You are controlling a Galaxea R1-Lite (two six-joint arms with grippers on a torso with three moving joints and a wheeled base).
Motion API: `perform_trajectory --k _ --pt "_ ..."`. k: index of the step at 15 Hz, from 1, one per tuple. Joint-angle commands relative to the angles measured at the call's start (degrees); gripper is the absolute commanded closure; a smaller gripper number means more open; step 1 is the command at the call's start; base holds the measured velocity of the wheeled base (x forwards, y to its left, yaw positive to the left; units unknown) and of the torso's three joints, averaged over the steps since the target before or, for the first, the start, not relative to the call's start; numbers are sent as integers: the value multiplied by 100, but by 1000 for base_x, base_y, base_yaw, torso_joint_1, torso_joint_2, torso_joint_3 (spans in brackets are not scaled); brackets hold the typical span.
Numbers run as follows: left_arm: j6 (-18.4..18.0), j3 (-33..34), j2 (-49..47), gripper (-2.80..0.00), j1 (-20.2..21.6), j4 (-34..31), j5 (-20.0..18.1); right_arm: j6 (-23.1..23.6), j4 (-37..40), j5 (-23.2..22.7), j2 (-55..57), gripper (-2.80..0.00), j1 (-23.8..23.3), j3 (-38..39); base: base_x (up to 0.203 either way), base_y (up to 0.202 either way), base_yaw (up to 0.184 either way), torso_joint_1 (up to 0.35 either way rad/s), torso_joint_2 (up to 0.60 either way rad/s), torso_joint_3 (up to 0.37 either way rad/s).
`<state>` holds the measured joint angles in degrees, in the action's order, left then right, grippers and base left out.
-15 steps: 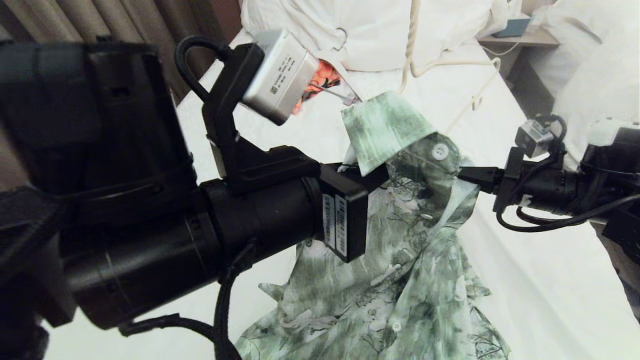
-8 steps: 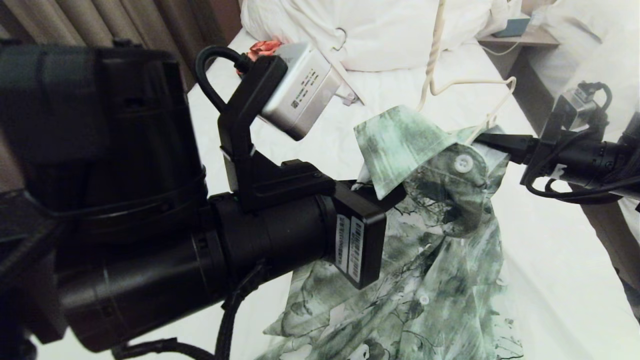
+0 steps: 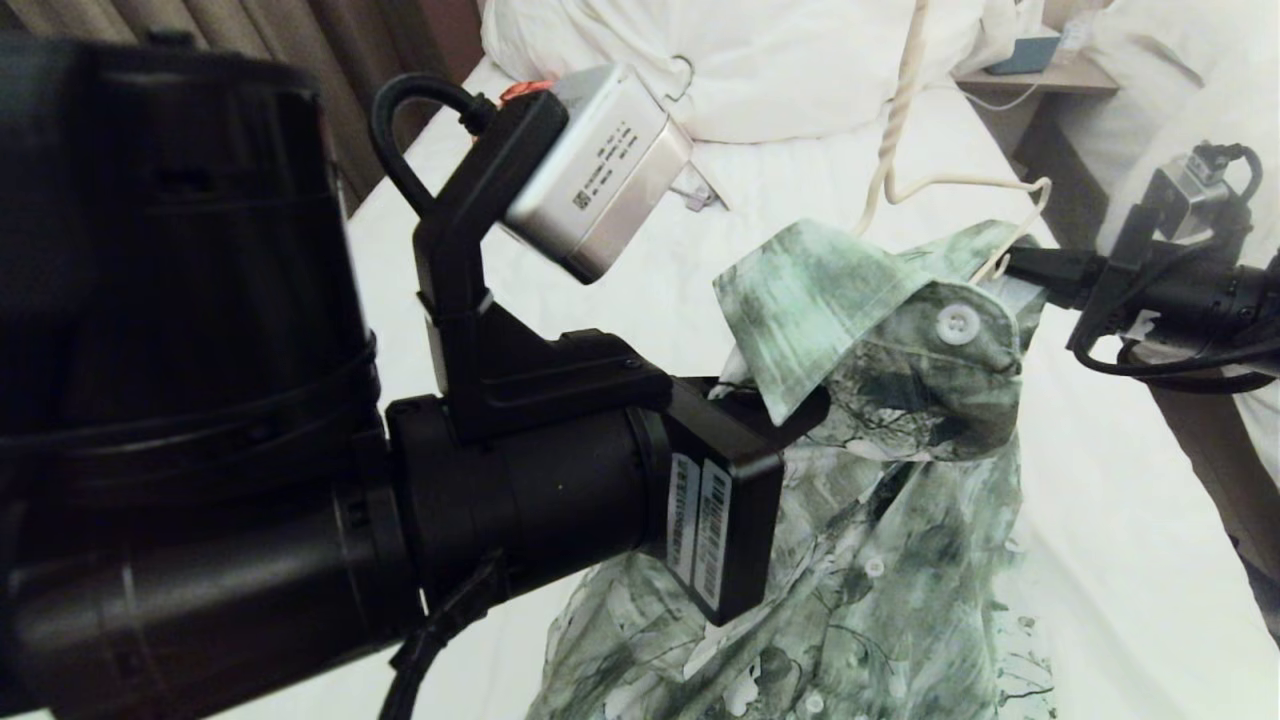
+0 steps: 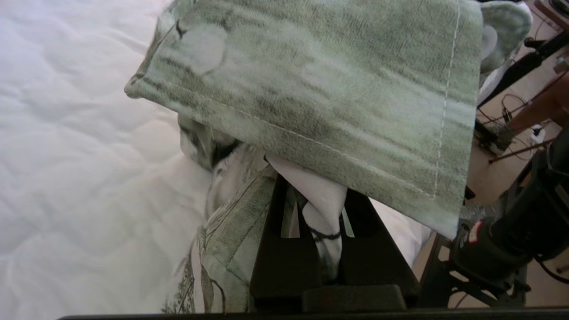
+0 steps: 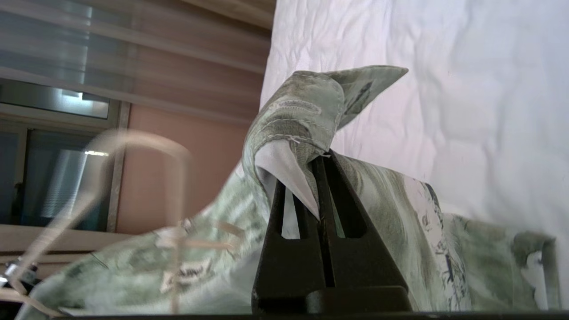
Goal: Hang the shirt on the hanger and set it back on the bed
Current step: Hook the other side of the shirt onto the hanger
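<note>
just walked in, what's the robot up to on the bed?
Both arms hold the green and white floral button-up shirt up off the white-sheeted bed. The left tool is shut on fabric under the collar; the right tool is shut on the collar's other side. The thin cream wire hanger stands by the collar, its hook upward and one corner near the right tool. How far it sits inside the shirt cannot be told. The shirt's lower part drapes toward the sheet.
</note>
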<state>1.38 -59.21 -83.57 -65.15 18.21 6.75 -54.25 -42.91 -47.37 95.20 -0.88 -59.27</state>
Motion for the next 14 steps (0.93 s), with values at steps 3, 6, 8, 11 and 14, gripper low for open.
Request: perform_trajectory --k 3,6,8,11,14 --pt "18 67 -250 0 -226 -123 22 -16 -16 -27 -36 0 -86 -144 0 0 0 0 0 0" --pt "24 67 -265 0 -340 -134 94 2 -16 -34 -29 0 -208 -179 0 0 0 0 0 0" --pt "24 67 -274 0 -409 -145 112 10 -16 -44 -27 0 -261 -217 0 0 0 0 0 0" --pt "29 67 -270 0 -525 -292 191 151 -3 -48 -64 0 -264 -294 0 0 0 0 0 0" --pt "116 50 -439 0 -525 -336 239 166 244 -53 -148 0 -229 -451 0 0 0 0 0 0"
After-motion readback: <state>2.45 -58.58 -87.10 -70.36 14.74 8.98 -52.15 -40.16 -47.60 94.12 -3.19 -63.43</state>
